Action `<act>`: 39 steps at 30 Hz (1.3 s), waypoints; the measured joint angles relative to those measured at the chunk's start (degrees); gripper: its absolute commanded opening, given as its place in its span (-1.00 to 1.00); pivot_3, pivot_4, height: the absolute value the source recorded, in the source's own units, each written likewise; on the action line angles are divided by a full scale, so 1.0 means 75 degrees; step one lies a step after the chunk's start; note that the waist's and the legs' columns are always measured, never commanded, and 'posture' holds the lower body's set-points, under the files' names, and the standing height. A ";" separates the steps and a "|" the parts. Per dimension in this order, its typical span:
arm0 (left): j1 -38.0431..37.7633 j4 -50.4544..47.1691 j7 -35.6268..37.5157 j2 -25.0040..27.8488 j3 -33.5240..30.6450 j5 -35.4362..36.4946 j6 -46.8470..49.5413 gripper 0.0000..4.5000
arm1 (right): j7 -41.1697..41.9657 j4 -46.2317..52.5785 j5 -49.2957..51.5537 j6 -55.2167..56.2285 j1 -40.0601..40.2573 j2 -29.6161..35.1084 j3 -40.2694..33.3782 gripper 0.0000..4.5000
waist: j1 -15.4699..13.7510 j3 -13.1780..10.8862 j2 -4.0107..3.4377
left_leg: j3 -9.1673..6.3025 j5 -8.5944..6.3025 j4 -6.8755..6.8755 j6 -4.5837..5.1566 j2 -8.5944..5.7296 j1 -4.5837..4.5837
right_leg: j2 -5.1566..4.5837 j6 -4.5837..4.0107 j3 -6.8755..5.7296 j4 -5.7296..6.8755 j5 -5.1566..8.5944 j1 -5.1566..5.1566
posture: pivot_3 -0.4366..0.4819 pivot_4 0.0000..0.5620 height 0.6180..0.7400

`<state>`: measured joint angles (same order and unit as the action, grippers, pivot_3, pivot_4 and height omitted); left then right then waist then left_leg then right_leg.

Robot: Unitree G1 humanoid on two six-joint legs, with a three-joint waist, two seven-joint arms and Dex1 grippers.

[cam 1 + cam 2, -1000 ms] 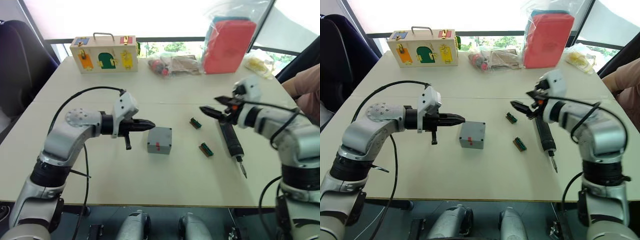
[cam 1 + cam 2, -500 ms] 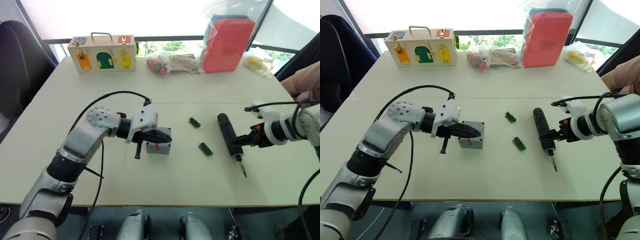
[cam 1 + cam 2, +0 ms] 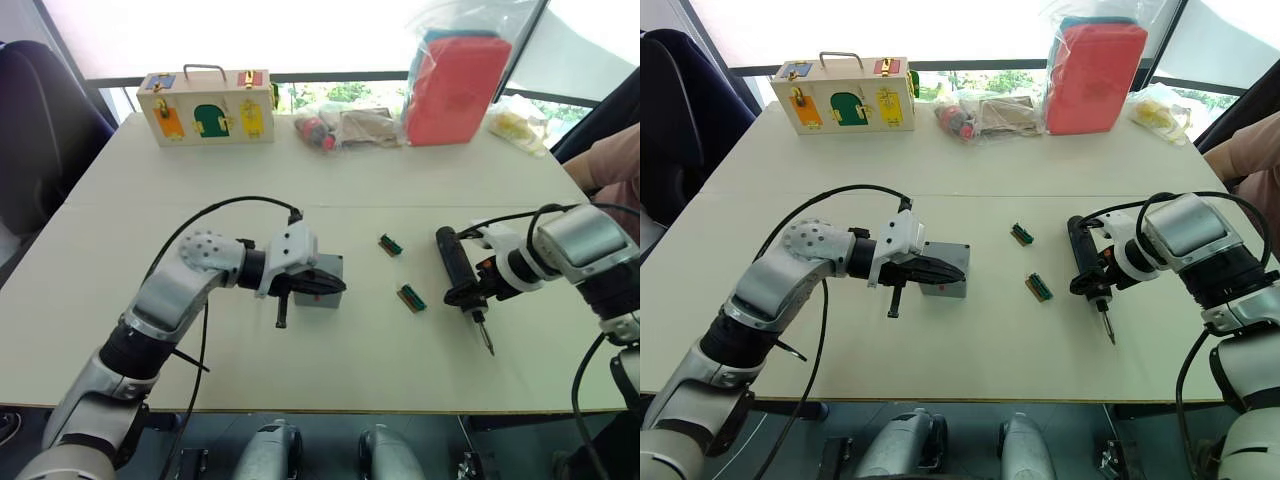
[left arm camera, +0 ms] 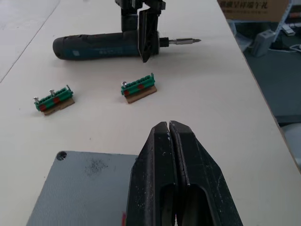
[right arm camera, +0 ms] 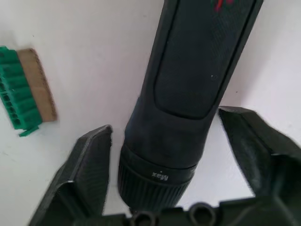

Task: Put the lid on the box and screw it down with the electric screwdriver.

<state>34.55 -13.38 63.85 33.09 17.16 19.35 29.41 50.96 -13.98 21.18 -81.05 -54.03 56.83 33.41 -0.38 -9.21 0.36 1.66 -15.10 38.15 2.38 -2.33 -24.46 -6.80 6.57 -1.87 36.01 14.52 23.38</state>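
Observation:
The small grey box (image 3: 330, 268) stands mid-table. Its flat top with a corner screw hole (image 4: 61, 155) looks like the lid seated on it. My left gripper (image 3: 340, 287) is shut, its closed fingers (image 4: 168, 141) held above that top and pointing right. The black electric screwdriver (image 3: 455, 265) lies on the table to the right, its bit (image 3: 487, 340) toward the near edge. My right gripper (image 3: 462, 292) is open, one finger (image 5: 89, 165) on each side of the screwdriver body (image 5: 197, 56) near the bit end, with gaps on both sides.
Two green-and-brown blocks (image 3: 391, 245) (image 3: 411, 298) lie between box and screwdriver. Along the far edge stand a wooden case with coloured doors (image 3: 208, 106), small bags (image 3: 345, 127) and a red box in a plastic bag (image 3: 455, 90). A person's arm (image 3: 610, 165) shows at right.
My right gripper came down and now straddles the screwdriver's lower end. My left gripper moved right to the box and now hovers over its top.

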 measured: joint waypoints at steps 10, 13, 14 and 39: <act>-0.0331 -0.0107 -0.0405 0.0066 -0.0148 0.0011 0.0071 -1.00 | 0.0358 -0.0941 -0.0530 0.0405 -0.0202 -0.0255 -0.0012 -0.19 | 0.0002 0.0006 0.0010 | -0.0002 0.0000 0.0007 -0.0002 0.0000 0.0009 | 0.0001 -0.0009 -0.0001 -0.0001 -0.0006 -0.0014 | -0.05 -0.47 1.00; -0.0349 -0.0010 -0.0332 0.0242 -0.0424 0.0101 0.0066 -1.00 | -0.0008 -0.2013 -0.0812 0.1079 -0.0503 -0.0544 -0.0466 -0.19 | 0.0006 -0.0004 -0.0007 | 0.0003 0.0000 0.0006 -0.0003 -0.0008 0.0003 | 0.0000 -0.0016 0.0000 -0.0001 -0.0009 0.0000 | -0.05 -0.47 1.00; -0.0345 0.0100 -0.0289 0.0299 -0.0500 0.0136 0.0063 -1.00 | -0.0137 -0.2246 -0.0866 0.1345 -0.0621 -0.0588 -0.0701 -0.19 | 0.0007 -0.0017 -0.0028 | 0.0005 0.0000 0.0005 -0.0004 -0.0011 -0.0003 | 0.0002 -0.0015 0.0000 0.0002 -0.0009 0.0009 | -0.05 -0.47 1.00; 0.0839 0.2302 -0.0115 -0.0003 -0.0396 -0.0565 0.0035 -1.00 | -0.3864 0.4215 0.1241 0.6477 0.3083 -0.6220 -0.5258 -0.19 | 0.0021 -0.0062 -0.0072 | 0.0005 0.0036 -0.0001 -0.0053 0.0002 -0.0001 | 0.0055 0.0000 0.0000 0.0027 -0.0009 0.0008 | -0.05 -0.47 1.00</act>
<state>40.84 3.89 62.99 33.07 14.19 15.11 29.67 21.98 17.63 30.49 -32.47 -30.91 10.17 -6.02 -0.22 -9.67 -0.18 1.69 -14.83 38.14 1.98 -2.32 -24.47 -6.39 6.57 -1.87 36.21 14.44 23.44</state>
